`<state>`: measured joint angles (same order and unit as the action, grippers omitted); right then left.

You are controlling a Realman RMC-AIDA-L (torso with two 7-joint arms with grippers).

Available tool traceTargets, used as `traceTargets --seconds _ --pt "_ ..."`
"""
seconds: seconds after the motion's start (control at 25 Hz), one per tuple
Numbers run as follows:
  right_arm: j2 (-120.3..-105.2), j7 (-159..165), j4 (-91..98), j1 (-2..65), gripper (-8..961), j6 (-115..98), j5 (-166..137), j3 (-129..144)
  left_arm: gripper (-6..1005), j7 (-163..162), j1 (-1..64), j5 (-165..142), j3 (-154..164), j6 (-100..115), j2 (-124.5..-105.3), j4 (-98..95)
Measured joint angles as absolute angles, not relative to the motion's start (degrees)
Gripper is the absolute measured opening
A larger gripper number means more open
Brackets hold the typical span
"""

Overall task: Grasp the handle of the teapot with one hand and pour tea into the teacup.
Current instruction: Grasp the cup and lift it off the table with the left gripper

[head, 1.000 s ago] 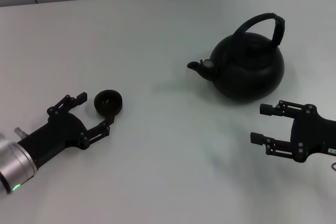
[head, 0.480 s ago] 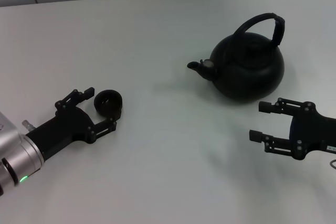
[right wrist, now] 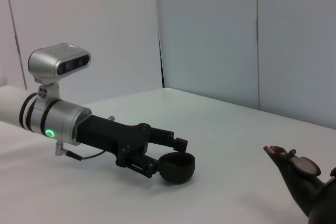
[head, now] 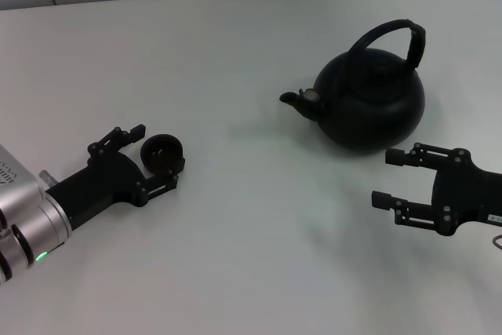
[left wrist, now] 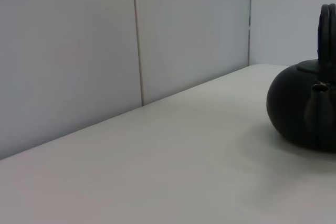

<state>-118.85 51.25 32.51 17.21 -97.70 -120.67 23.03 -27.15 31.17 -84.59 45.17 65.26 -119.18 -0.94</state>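
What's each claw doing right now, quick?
Left claw: open, its fingers either side of the teacup, not clamped on it.
Right claw: open and empty, just in front of the teapot.

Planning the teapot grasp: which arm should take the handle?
Right. The right gripper hovers open just in front of the teapot, with the handle arching above it. The left gripper is far across the table, its fingers straddling the teacup.
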Motion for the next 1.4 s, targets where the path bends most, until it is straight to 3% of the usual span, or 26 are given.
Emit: traceTargets --seconds 1.2,1.4 --pt "-118.83 51.07 32.42 17.58 701 -97.20 -120.67 23.03 801 -27.16 31.47 -84.82 45.62 63.56 -119.18 -0.68" --pt "-118.84 51.06 32.34 17.58 700 -97.20 -120.67 23.03 751 -27.25 31.46 -84.81 45.62 63.87 -119.18 -0.68"
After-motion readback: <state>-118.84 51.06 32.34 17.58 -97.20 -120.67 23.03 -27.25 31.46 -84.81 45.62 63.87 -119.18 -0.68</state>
